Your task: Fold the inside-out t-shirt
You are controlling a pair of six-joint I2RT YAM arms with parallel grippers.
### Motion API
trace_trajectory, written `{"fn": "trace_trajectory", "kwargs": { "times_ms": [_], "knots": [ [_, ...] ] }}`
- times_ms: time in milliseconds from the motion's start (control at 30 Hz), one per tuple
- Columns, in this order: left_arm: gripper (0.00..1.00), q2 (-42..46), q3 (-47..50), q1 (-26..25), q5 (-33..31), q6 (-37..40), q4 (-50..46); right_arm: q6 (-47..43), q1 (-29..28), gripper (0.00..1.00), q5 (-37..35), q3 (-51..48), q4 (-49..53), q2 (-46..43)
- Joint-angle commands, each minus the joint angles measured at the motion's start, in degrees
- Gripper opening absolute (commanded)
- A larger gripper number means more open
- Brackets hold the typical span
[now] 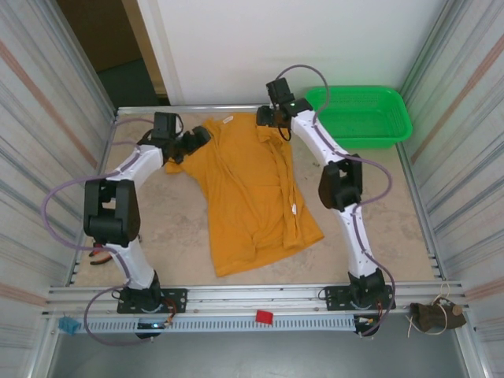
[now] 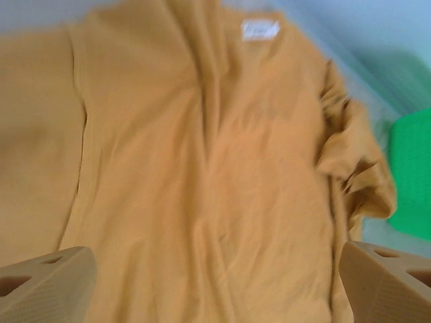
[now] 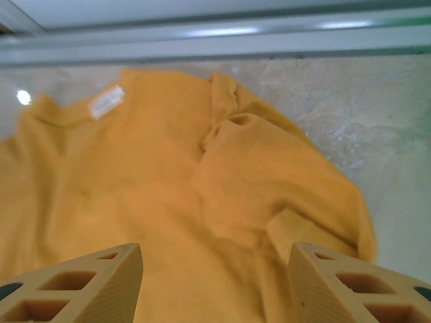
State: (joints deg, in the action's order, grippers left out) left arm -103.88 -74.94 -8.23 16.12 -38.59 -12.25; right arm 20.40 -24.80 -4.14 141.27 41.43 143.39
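The inside-out t-shirt (image 1: 244,189) lies spread on the table, mustard-orange, collar toward the far rail, with its right side folded inward. A small white tag (image 1: 227,120) sits at the collar, and the tag (image 2: 259,29) (image 3: 108,101) shows in both wrist views. My left gripper (image 1: 197,140) hovers at the shirt's upper left by the sleeve. Seen from its wrist camera, the left gripper (image 2: 215,259) is open wide over flat cloth (image 2: 202,168). My right gripper (image 1: 272,124) is over the upper right. This right gripper (image 3: 215,252) is open above a bunched sleeve (image 3: 269,175), holding nothing.
A green basket (image 1: 362,116) stands at the back right, just beyond the shirt, and the basket (image 2: 411,182) also appears blurred at the edge of the left wrist view. The far metal rail (image 3: 215,40) runs close behind the collar. A small red piece (image 1: 264,316) lies on the front rail.
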Motion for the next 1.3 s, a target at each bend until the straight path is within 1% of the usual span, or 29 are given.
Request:
{"fn": "trace_trajectory", "kwargs": {
  "times_ms": [0, 100, 267, 333, 367, 433, 467, 667, 833, 900, 1000, 1033, 1067, 1100, 1133, 1233, 1267],
  "knots": [
    [0.93, -1.8, 1.4, -0.9, 1.5, -3.5, 3.8, -6.9, -1.0, 0.57, -3.7, 5.6, 3.6, 5.8],
    [0.93, -4.6, 0.0, -0.9, 1.7, -3.4, 3.4, -6.7, -0.4, 0.56, -4.0, 5.8, 0.9, 8.5],
    [0.93, -6.5, -1.7, -0.9, 1.5, -2.4, 2.9, -4.7, 0.8, 0.51, -3.2, 7.1, -1.0, 11.4],
    [0.93, -7.2, -1.9, -0.9, 1.5, -2.4, 2.9, -4.0, 1.1, 0.42, -3.6, 7.2, -1.5, 12.0],
    [0.93, -7.8, -2.2, -0.8, 1.6, -2.4, 2.8, -3.6, 1.4, 0.36, -3.3, 7.4, -1.7, 12.3],
    [0.93, -8.9, -2.7, -0.7, 1.6, -2.4, 3.0, -2.5, 2.2, 0.14, -2.7, 7.8, -1.4, 12.2],
    [0.93, -9.6, -3.1, -0.7, 1.4, -2.2, 3.0, -1.9, 2.7, 0.0, -2.2, 7.8, -1.5, 11.7],
    [0.93, -15.2, -8.1, 0.6, -1.5, 0.1, 0.3, -0.1, 5.8, 0.0, 0.0, 6.7, -1.1, 5.7],
    [0.92, -19.6, -13.6, 2.3, -4.4, 2.8, -3.1, 0.6, 7.6, 0.0, -2.7, 1.7, -4.0, -0.2],
    [0.93, -21.6, -17.1, 3.0, -6.5, 4.7, -4.6, 0.9, 8.3, 0.0, -3.2, 1.0, -4.8, -0.7],
    [0.93, -24.8, -24.2, 4.1, -7.3, 7.7, -8.4, 1.4, 8.9, 0.0, -2.2, 1.2, -4.7, -0.3],
    [0.93, -25.6, -26.8, 4.3, -7.5, 8.6, -9.7, 1.4, 9.1, 0.13, -0.6, 1.2, -4.7, -0.2],
    [0.93, -25.9, -28.8, 4.5, -7.2, 9.7, -10.7, 1.3, 9.2, 0.29, 1.5, 1.2, -4.5, -0.3],
    [0.93, -25.7, -29.9, 4.6, -6.9, 10.5, -11.0, 1.0, 9.2, 0.37, 3.4, 1.1, -4.5, -0.7],
    [0.93, -25.1, -30.9, 4.6, -6.6, 11.5, -11.4, 0.5, 9.0, 0.4, 5.5, 1.0, -4.5, -1.3],
    [0.94, -21.6, -31.4, 4.5, -5.1, 13.2, -11.7, -0.3, 8.2, 0.42, 10.8, 0.8, -4.4, -4.1],
    [0.94, -20.0, -31.0, 4.4, -4.6, 13.4, -11.8, -0.4, 7.8, 0.44, 12.2, 0.8, -4.1, -5.2]
  ]
}}
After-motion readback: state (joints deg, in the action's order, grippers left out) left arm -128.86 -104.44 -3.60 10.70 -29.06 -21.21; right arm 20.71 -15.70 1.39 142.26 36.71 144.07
